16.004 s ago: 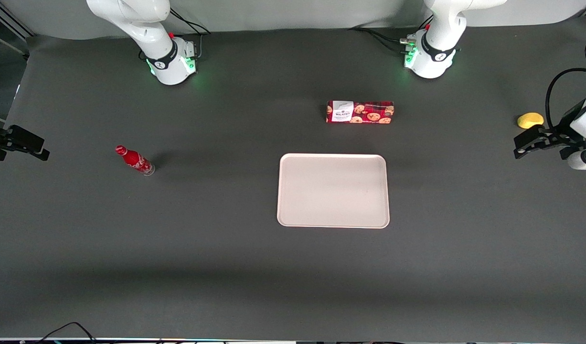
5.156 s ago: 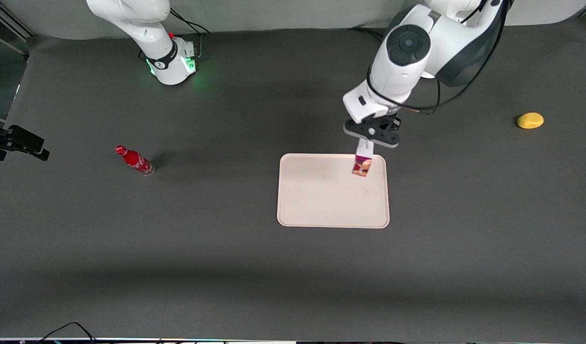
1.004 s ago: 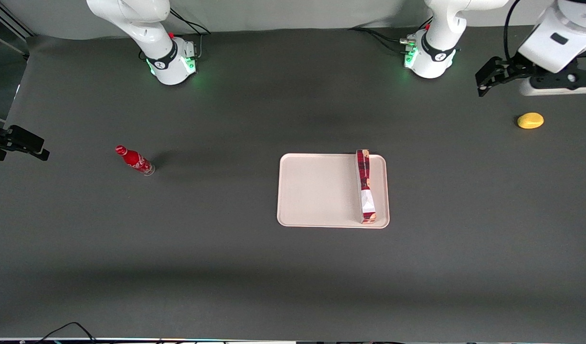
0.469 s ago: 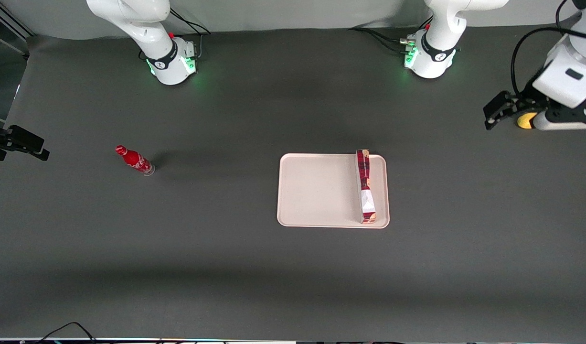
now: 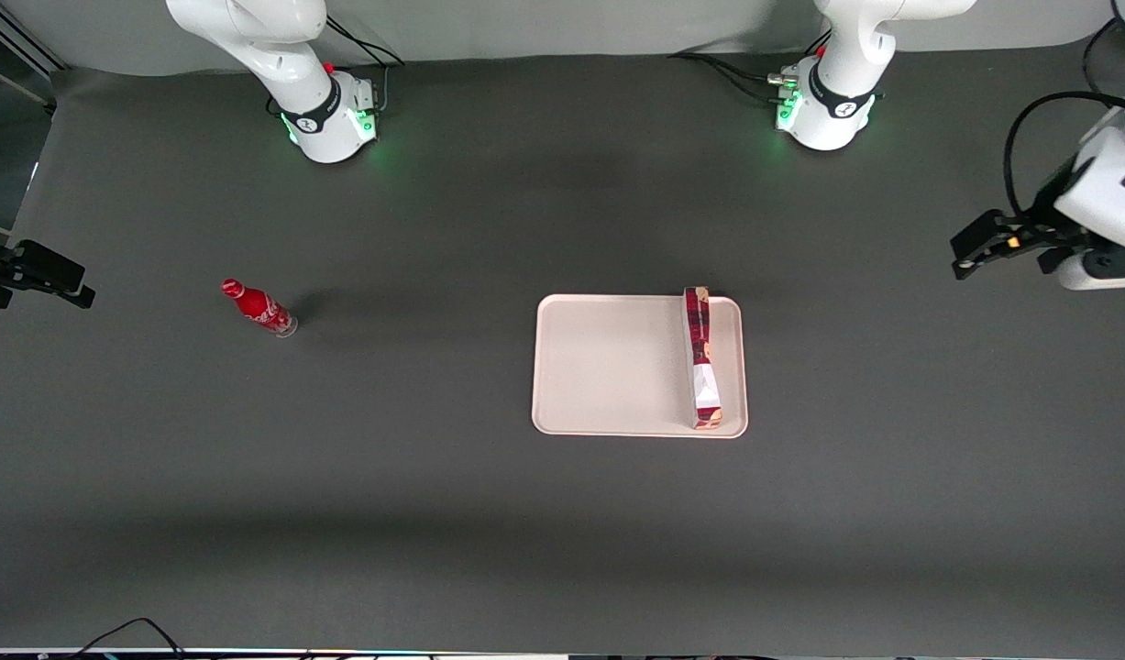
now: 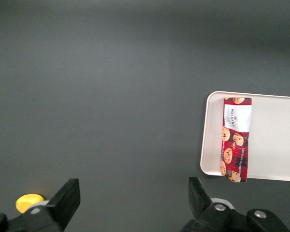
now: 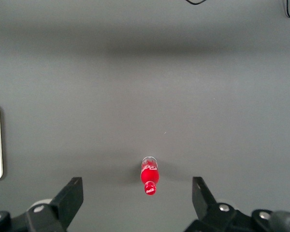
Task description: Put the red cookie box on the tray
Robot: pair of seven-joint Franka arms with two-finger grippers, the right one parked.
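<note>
Red tartan marks the red cookie box, a long, narrow carton printed with cookie pictures and bearing a white label panel; it stands on its long narrow side in the tray, along the tray's short side toward the working arm's end of the table, its two ends close to the rims. The tray is pale pinkish-cream with rounded corners and a low rim. The gripper hangs at the working arm's end of the table, well apart from both box and tray and higher than them; its fingers are spread wide with nothing between them. A small yellow object shows just beside one fingertip in the left wrist view. Judged from this layout, the placing step is complete and the arm is in the retreat stage; the next move calls only for parking clear of the tray, with no further contact with the box.
</note>
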